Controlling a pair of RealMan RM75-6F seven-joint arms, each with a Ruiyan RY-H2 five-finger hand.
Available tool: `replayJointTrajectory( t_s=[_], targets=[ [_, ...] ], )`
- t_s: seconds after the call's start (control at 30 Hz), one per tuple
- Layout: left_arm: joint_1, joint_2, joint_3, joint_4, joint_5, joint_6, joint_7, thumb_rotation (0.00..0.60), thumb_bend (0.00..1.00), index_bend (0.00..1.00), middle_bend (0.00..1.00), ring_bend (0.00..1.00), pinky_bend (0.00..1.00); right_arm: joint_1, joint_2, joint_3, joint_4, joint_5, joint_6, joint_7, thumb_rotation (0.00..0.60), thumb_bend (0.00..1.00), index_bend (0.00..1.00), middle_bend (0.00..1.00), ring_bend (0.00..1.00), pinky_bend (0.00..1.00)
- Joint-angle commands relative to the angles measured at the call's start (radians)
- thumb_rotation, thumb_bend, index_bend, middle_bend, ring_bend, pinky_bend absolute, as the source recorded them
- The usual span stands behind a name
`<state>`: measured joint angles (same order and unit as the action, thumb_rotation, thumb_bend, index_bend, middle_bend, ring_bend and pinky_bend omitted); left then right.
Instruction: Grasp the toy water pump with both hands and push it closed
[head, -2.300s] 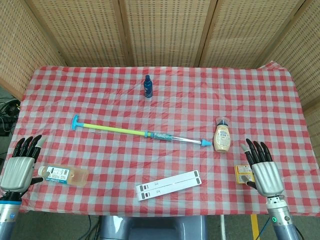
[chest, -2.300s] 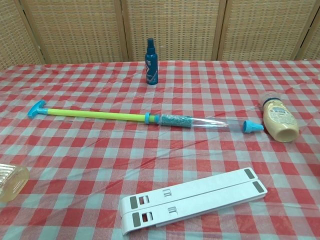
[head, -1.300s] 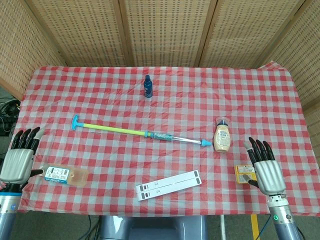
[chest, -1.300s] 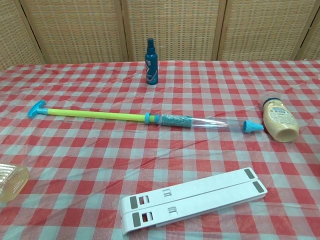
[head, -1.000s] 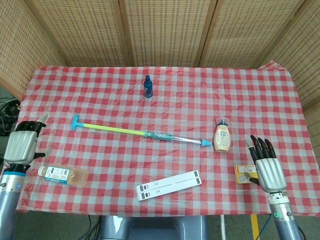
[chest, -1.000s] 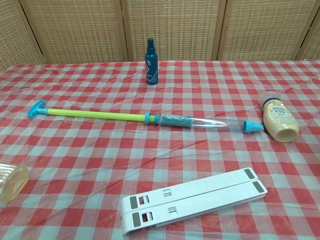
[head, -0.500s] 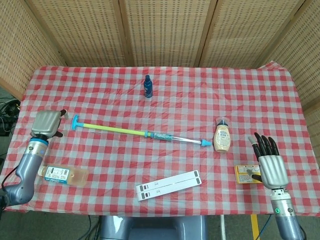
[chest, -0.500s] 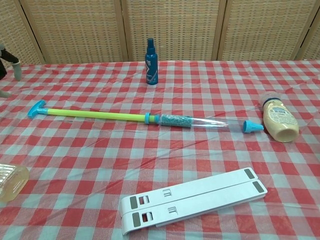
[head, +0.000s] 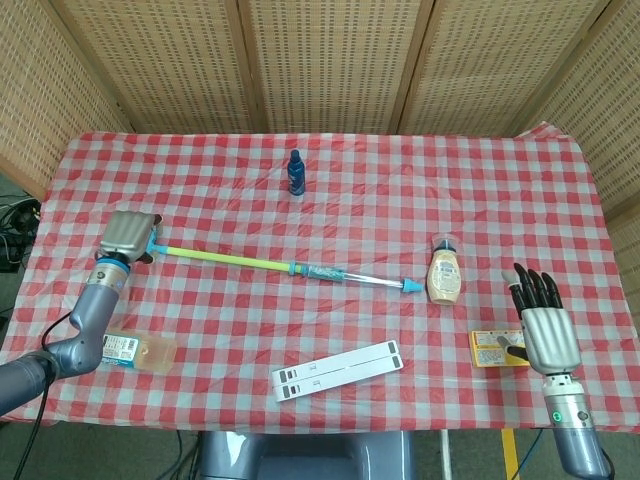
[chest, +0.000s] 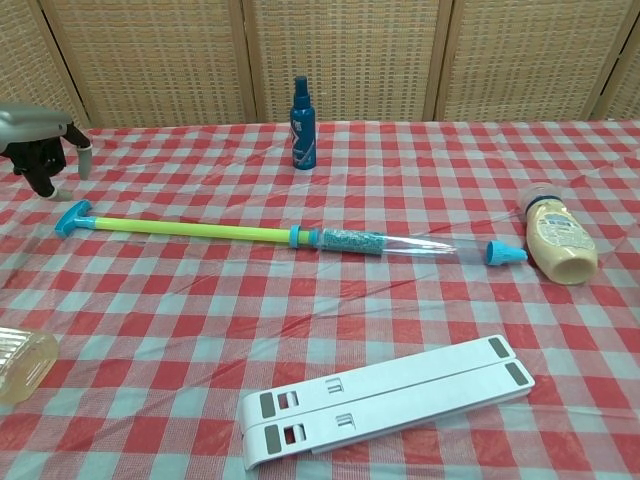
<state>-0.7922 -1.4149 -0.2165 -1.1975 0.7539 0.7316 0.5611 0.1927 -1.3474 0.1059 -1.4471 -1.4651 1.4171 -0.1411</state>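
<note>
The toy water pump lies extended across the red checked table: blue T-handle (head: 150, 243) at the left, yellow-green rod (chest: 190, 229), clear barrel (chest: 400, 244), blue nozzle (head: 410, 287) at the right. My left hand (head: 130, 233) hovers palm down just above and behind the handle (chest: 72, 217). In the chest view the left hand (chest: 40, 135) has its fingers hanging down with nothing in them, clear of the handle. My right hand (head: 545, 325) is open with fingers spread near the front right edge, far from the nozzle and outside the chest view.
A blue spray bottle (head: 295, 172) stands behind the pump. A cream squeeze bottle (head: 444, 272) lies just right of the nozzle. A white folded stand (head: 340, 369) lies at the front, an amber bottle (head: 130, 349) at the front left, and a yellow card (head: 492, 350) beside my right hand.
My left hand has swung from the front left edge up and inward to above the pump's handle. The right hand has drifted slightly right. The pump has not moved.
</note>
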Motion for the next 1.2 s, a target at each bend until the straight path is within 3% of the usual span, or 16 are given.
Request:
replayJointTrajectory(
  t_s=[0.03, 0.57, 1.2],
  targets=[
    [-0.021, -0.029, 0.018, 0.048, -0.019, -0.023, 0.006, 0.6, 0.31, 0.41, 0.8, 0.66, 0.56, 0.001, -0.002, 0.002, 0.004, 0.006, -0.004, 0.003, 0.6, 0.18, 0.0, 0.0, 0.0, 0.0],
    [-0.074, -0.148, 0.06, 0.258, -0.023, -0.119, -0.056, 0.6, 0.31, 0.45, 0.8, 0.66, 0.56, 0.005, -0.013, 0.007, 0.027, 0.027, -0.015, 0.01, 0.6, 0.18, 0.0, 0.0, 0.0, 0.0],
    [-0.093, -0.227, 0.078, 0.391, 0.005, -0.162, -0.098, 0.6, 0.32, 0.48, 0.8, 0.66, 0.56, 0.006, -0.017, 0.006, 0.033, 0.033, -0.021, 0.023, 0.6, 0.18, 0.0, 0.0, 0.0, 0.0]
  ],
)
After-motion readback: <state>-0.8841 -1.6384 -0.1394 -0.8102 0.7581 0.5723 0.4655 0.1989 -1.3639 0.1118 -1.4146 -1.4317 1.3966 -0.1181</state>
